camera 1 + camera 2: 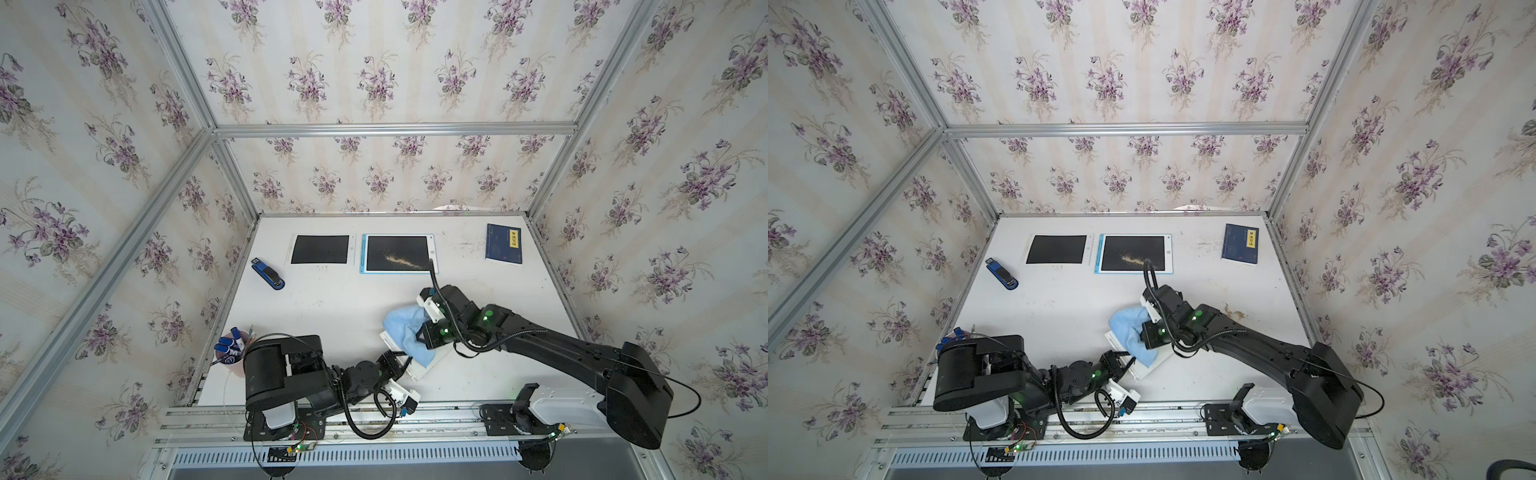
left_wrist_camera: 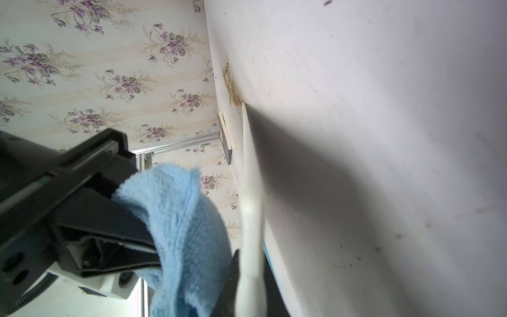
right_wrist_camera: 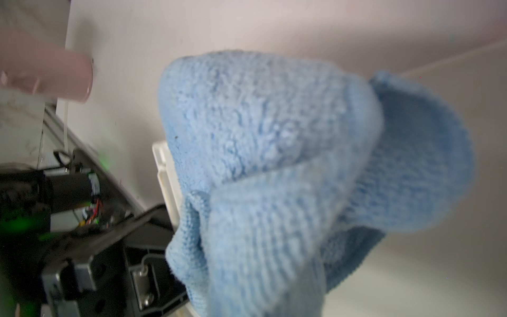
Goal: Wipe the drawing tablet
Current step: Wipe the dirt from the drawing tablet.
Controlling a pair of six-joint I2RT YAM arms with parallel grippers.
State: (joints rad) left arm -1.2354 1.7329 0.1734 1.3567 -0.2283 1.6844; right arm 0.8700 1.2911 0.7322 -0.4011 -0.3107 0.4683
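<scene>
A thin white flat drawing tablet [image 1: 435,360] sits at the front of the white table [image 1: 332,307], near the two robot arms. The left gripper [image 1: 401,365] pinches the edge of this tablet tight between its two black fingers [image 2: 230,277]. In the left wrist view the tablet looks tilted. Its far end touches the table and the held end is up a little.

The right gripper [image 1: 420,332] squeezes a soft, fluffy light blue cloth [image 1: 405,328]. The cloth hangs down and lies on top of the white tablet, covering most of it in both top views.

Far back on the table lies a blue-framed tablet with a dark screen [image 1: 397,253], and there is a streak of tan dust on it. Just beside it is a white-framed tablet with a dark screen [image 1: 320,249]. A blue stapler [image 1: 268,273] lies near the left edge. A dark blue book [image 1: 503,243] lies in the far right corner. A pink cup full of blue markers [image 1: 230,353] stands by the left arm.
</scene>
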